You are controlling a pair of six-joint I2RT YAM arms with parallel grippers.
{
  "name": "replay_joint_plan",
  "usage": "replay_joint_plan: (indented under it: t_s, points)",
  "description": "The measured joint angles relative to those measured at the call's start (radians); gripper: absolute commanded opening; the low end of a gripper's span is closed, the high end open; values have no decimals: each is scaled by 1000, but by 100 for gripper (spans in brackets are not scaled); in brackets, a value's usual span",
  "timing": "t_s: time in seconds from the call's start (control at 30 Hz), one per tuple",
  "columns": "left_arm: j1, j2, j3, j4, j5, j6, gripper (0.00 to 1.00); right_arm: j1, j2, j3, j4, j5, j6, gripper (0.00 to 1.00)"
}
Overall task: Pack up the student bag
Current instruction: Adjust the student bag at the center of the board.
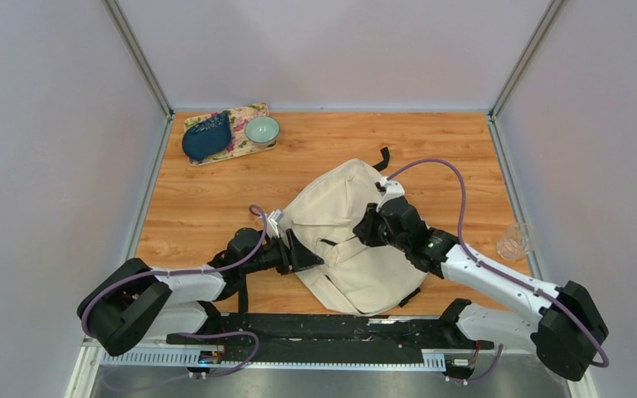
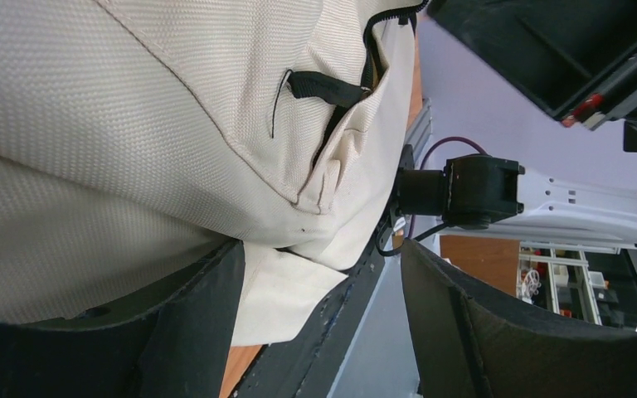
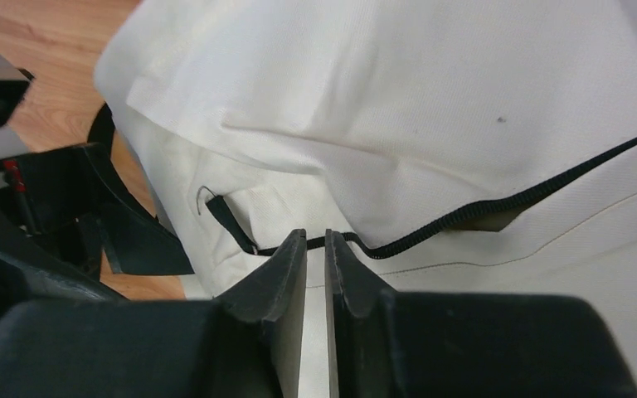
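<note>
The left end effector (image 1: 307, 251) gapes wide, its fingers (image 2: 174, 332) astride the near-left corner of the one student bag (image 1: 340, 207). The right end effector (image 1: 363, 230) is closed to a thin slit, tips at the black zipper (image 3: 464, 215); whether it pinches fabric is unclear. The bag lies mid-desk (image 1: 440, 149), its near edge close to the arms' bases, with bare wood left, right and beyond. One clear glass (image 1: 514, 242) stands at the right edge. In the far-left corner, one floral mat (image 1: 245, 148) carries one blue pouch (image 1: 207, 137) and one bowl (image 1: 262, 129).

Pale lilac walls (image 1: 332, 50) enclose a wood-grain tabletop (image 1: 431, 149); metal corner posts (image 1: 137, 54); even light.
</note>
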Motion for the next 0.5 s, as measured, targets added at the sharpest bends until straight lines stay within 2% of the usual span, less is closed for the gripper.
replay_joint_plan:
  t_s: [0.2,0.5]
  points:
    - [0,-14,0,-8,-2,0,77,-2,-46,60,-5,98,-13,18]
    - [0,-17,0,-14,-13,0,77,-7,174,67,4,122,0,13]
